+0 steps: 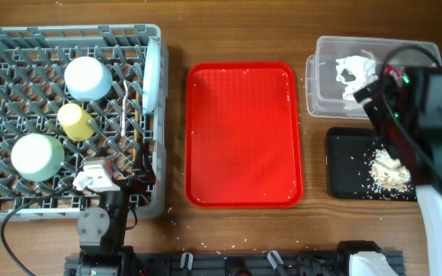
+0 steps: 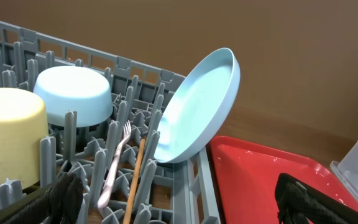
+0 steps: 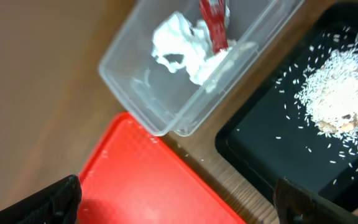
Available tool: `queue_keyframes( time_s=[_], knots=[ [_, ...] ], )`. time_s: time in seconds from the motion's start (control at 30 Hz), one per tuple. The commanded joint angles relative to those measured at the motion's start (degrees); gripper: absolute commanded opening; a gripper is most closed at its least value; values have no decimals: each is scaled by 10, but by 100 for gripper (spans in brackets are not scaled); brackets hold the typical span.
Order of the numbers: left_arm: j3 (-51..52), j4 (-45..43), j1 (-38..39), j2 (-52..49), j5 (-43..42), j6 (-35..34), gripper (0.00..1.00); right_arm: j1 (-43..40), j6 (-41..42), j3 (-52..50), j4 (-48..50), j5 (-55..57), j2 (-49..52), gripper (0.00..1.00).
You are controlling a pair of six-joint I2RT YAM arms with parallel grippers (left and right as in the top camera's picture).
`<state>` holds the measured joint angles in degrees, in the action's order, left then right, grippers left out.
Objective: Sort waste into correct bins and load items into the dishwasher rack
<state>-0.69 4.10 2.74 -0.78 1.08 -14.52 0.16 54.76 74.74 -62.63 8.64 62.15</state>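
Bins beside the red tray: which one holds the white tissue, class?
The clear tub, holding the tissue and a red wrapper; the black tray holds crumbly food scraps instead.

No text, label, brand or number is readable in any view. The red wrapper (image 3: 215, 28) at twelve o'clock, inside the clear tub (image 3: 132, 87), is too blurred for print.

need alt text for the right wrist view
A clear plastic tub holds crumpled white tissue and a red wrapper; beside it, a black tray carries pale food scraps, with a corner of a red serving tray below, on a wooden table.
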Motion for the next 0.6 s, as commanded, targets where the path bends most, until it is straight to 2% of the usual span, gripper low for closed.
queue_keyframes(
  time_s=[0.0, 0.13, 0.2, 0.33, 0.43, 0.57],
  knots=[
    [4, -1, 3, 6, 10, -7, 100, -1, -31, -15, -4, 21, -76, 100],
    [4, -1, 3, 6, 10, -7, 100, -2, -68, -123, 90, 11, -157, 100],
    [4, -1, 3, 6, 10, -7, 100, -1, -68, -208, 181, -10, -205, 100],
    [4, -1, 3, 6, 10, -7, 100, -1, -68, -422, 440, -90, -304, 100],
    [4, -1, 3, 6, 10, -7, 100, -1, -67, -555, 600, -123, -351, 100],
    [4, -1, 3, 6, 10, -7, 100, -1, -68, -642, 661, -128, -399, 100]
  ],
)
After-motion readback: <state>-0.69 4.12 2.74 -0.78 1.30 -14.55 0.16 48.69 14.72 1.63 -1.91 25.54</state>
